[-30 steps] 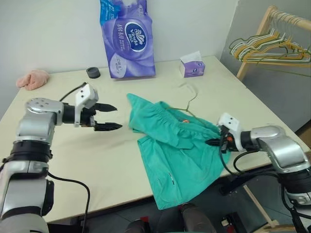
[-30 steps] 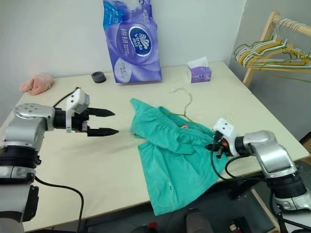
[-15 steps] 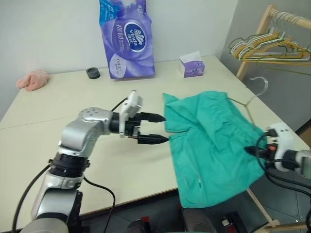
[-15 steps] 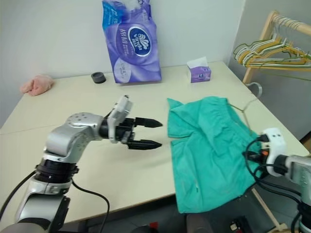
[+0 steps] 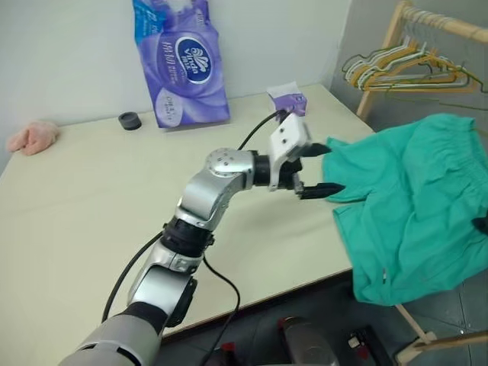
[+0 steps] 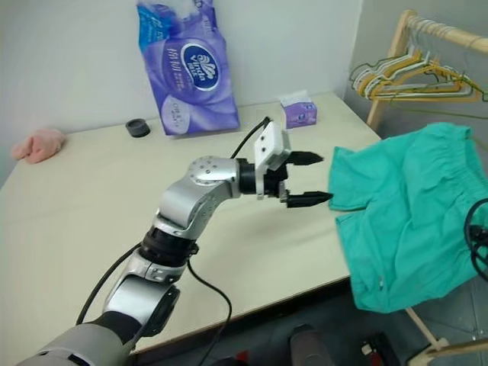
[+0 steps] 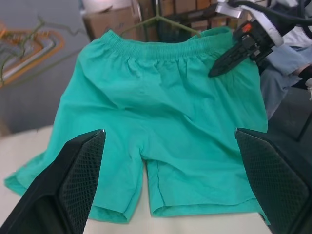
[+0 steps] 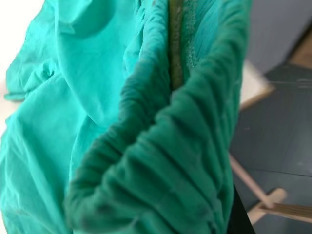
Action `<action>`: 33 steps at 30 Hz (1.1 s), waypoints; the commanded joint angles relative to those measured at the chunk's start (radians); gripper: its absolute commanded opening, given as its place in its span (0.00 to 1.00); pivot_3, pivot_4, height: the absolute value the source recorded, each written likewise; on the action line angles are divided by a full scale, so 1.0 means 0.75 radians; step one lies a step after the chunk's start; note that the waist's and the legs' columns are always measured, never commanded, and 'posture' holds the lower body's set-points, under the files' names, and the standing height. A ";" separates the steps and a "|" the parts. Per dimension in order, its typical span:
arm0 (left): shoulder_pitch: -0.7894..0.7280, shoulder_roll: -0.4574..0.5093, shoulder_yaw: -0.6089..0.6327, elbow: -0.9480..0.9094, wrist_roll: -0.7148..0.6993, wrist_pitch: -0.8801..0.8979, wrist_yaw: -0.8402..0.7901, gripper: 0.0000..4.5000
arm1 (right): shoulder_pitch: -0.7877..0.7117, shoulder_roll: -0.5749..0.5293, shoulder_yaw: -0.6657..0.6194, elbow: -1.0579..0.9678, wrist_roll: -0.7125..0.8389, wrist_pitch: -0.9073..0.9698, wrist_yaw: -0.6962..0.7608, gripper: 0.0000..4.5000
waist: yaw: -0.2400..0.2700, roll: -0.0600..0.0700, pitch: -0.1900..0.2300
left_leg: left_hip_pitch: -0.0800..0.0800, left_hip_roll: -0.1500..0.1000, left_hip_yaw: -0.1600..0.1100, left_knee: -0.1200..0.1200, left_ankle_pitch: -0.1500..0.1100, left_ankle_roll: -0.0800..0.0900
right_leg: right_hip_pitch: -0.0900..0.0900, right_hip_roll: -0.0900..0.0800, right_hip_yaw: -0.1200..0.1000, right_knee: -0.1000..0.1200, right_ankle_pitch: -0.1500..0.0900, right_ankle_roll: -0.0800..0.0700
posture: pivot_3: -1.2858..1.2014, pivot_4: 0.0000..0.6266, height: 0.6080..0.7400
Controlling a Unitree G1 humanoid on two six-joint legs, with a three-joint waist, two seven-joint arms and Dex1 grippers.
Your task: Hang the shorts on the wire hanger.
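Observation:
The teal-green shorts (image 5: pixel 415 198) are spread out across the table's right edge, waistband to the right and legs to the left. My right gripper (image 7: pixel 214 72) is shut on one end of the gathered waistband. In the right wrist view the thin olive wire hanger (image 8: pixel 175 48) runs inside the bunched waistband. My left gripper (image 5: pixel 335 168) reaches across the table toward the right. It is open, its fingers level and just short of the near corner of the shorts, with nothing between them. In the left wrist view the shorts sit between its fingers (image 7: pixel 78 170), farther off.
A wooden clothes rack (image 5: pixel 450 23) with several wire hangers (image 5: pixel 396 72) stands at the far right. On the cream table (image 5: pixel 114 198) are a purple tissue pack (image 5: pixel 179 65), a small tissue box (image 5: pixel 288 97), a black round lid (image 5: pixel 130 120) and a pink cloth lump (image 5: pixel 32 137).
The view has swung to the right. My right gripper has carried the shorts and hanger up off the table, to the right. My left arm swept right after them, still open.

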 commanded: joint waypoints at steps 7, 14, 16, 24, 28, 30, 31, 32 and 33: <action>-0.233 -0.165 0.002 0.180 0.053 -0.124 0.074 1.00 | -0.443 -0.124 0.058 0.352 -0.136 -0.082 -0.244 0.00 | -0.062 0.005 0.006 | 0.000 0.000 0.001 -0.003 -0.003 0.005 | 0.002 0.000 0.000 -0.008 0.000 0.001 | 0.32 0.22 1.00; -0.445 -0.255 0.060 0.421 0.073 -0.219 0.150 1.00 | -0.722 -0.278 0.319 0.944 -0.213 -0.379 -0.300 0.00 | -0.072 0.020 0.039 | 0.009 -0.002 0.007 -0.003 -0.007 0.011 | 0.012 -0.002 0.004 -0.014 -0.001 0.007 | 0.34 0.24 1.00; -0.473 -0.262 0.068 0.455 0.077 -0.254 0.153 1.00 | -0.810 -0.340 0.438 1.174 -0.253 -0.527 -0.270 0.00 | -0.075 0.019 0.046 | 0.013 -0.003 0.008 -0.005 -0.008 0.013 | 0.018 -0.003 0.006 -0.015 -0.003 0.010 | 0.34 0.25 1.00; -0.504 -0.301 0.081 0.506 0.068 -0.284 0.153 1.00 | -1.017 -0.394 0.708 1.653 -0.346 -0.815 -0.162 0.00 | -0.095 0.017 0.059 | 0.032 -0.003 0.032 -0.020 -0.009 0.013 | 0.023 -0.003 0.029 -0.015 -0.010 0.021 | 0.35 0.24 1.00; -0.489 -0.309 0.060 0.473 0.041 -0.220 0.080 1.00 | -1.020 -0.376 0.702 1.668 -0.322 -0.788 -0.150 0.00 | -0.097 0.016 0.060 | 0.033 -0.003 0.038 -0.020 -0.010 0.012 | 0.023 -0.003 0.035 -0.016 -0.009 0.025 | 0.35 0.24 1.00; -0.485 -0.312 0.057 0.465 0.038 -0.208 0.057 1.00 | -1.016 -0.367 0.682 1.664 -0.309 -0.792 -0.158 0.00 | -0.095 0.016 0.060 | 0.033 -0.003 0.038 -0.020 -0.010 0.012 | 0.023 -0.003 0.035 -0.016 -0.009 0.025 | 0.35 0.23 1.00; -0.486 -0.315 0.060 0.465 0.037 -0.203 0.056 1.00 | -1.014 -0.364 0.673 1.661 -0.304 -0.797 -0.160 0.00 | -0.095 0.016 0.060 | 0.033 -0.003 0.038 -0.020 -0.010 0.011 | 0.023 -0.003 0.035 -0.016 -0.009 0.025 | 0.35 0.23 1.00; -0.486 -0.319 0.063 0.466 0.036 -0.199 0.055 1.00 | -1.012 -0.362 0.665 1.657 -0.299 -0.800 -0.163 0.00 | -0.095 0.016 0.059 | 0.033 -0.003 0.038 -0.020 -0.010 0.011 | 0.023 -0.003 0.035 -0.016 -0.009 0.025 | 0.35 0.22 1.00; -0.486 -0.321 0.065 0.466 0.035 -0.195 0.053 1.00 | -1.012 -0.361 0.651 1.651 -0.288 -0.794 -0.168 0.00 | -0.095 0.016 0.060 | 0.033 -0.003 0.038 -0.020 -0.010 0.011 | 0.023 -0.003 0.035 -0.016 -0.009 0.026 | 0.35 0.22 1.00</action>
